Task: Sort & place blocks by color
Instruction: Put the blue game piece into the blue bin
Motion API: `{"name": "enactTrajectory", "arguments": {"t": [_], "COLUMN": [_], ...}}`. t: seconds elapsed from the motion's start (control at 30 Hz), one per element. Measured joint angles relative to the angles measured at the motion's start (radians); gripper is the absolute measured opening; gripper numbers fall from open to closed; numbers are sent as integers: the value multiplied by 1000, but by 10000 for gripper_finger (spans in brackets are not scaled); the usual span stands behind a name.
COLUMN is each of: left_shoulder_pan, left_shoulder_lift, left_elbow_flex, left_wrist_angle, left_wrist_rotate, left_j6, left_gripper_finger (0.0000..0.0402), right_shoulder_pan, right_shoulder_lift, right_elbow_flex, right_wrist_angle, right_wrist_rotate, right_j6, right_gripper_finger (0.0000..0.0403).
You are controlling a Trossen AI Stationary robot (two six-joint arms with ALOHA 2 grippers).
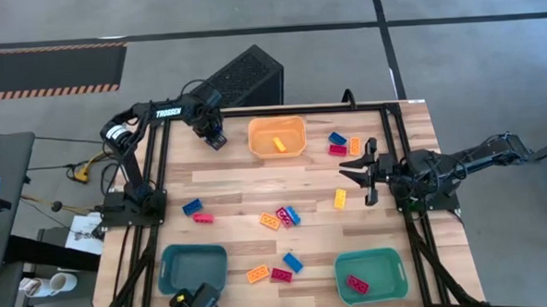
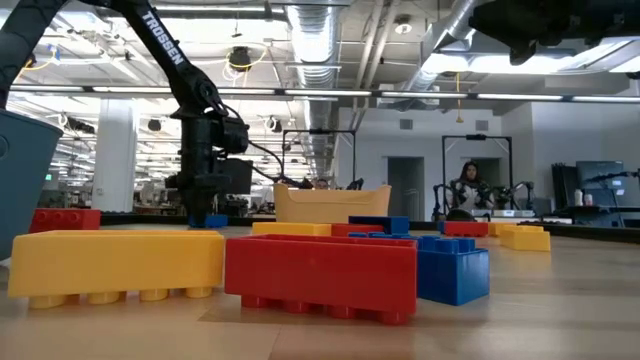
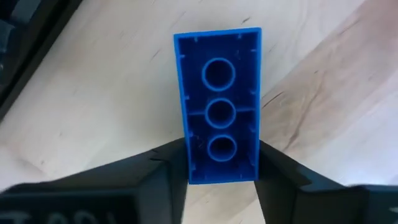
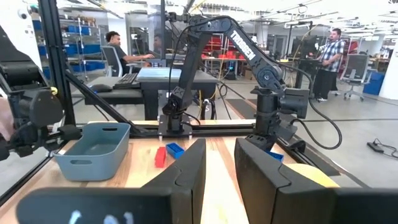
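- The wooden surface sits in an open workshop, framed by black rails; the high view shows three bins on it and loose blocks scattered between them.
- The blue block in hand: the left wrist view shows it hollow side toward the camera, its lower end pinched between the two dark fingers of the left end effector, which is clamped on it. In the high view this end effector is at the upper left of the surface, left of the orange bin; in the low view the block appears at or just above the wood, and I cannot tell which.
- Already sorted, as far as I can see: one yellow block lies in the orange bin at upper centre, and one red block lies in the teal bin at lower right.
- The teal bin at lower left appears to hold nothing yet; judging by colours, the blue blocks likely belong there.
- Still loose: a cluster right of the orange bin, a blue and red pair at left, a mixed group at centre, a yellow one at right centre, and three near the lower edge.
- By my reckoning the task is early: two placed, one gripped, about a dozen left.
- The right end effector hovers at the right edge, fingers slightly apart, holding nothing.
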Motion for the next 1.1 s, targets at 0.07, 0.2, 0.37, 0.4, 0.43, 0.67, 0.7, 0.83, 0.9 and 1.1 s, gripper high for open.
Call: {"name": "enactTrajectory", "arguments": {"t": [0.07,0.2,0.37,0.4,0.43,0.67,0.7,0.83,0.9,1.1], "left_shoulder_pan": [-1,-2,-42,-56,-73,-212,-236,-378,-471,-846], "left_shoulder_lift": [0,-4,-35,-44,-56,-237,-274,-425,-496,-656], "left_elbow_flex": [0,1,-2,-2,-3,-3,-3,-2,-2,-1], "left_wrist_angle": [-4,-31,-150,-178,-202,-245,-249,-258,-270,-419], "left_wrist_rotate": [1,15,60,59,53,-26,-18,14,14,11], "left_j6": [4,5,8,13,14,-56,-64,-133,-179,-412], "left_gripper_finger": [104,104,104,104,104,104,104,104,104,104], "right_shoulder_pan": [0,0,0,0,0,9,12,11,11,11], "right_shoulder_lift": [0,0,0,0,0,0,0,0,0,-1], "right_elbow_flex": [0,0,0,0,0,0,0,0,0,0], "right_wrist_angle": [0,0,-3,-3,-3,-3,-3,-2,-2,-1], "right_wrist_rotate": [0,0,0,0,0,0,0,0,0,0], "right_j6": [0,0,0,0,0,20,24,26,27,29], "right_gripper_finger": [107,107,107,107,107,107,107,107,107,107]}}
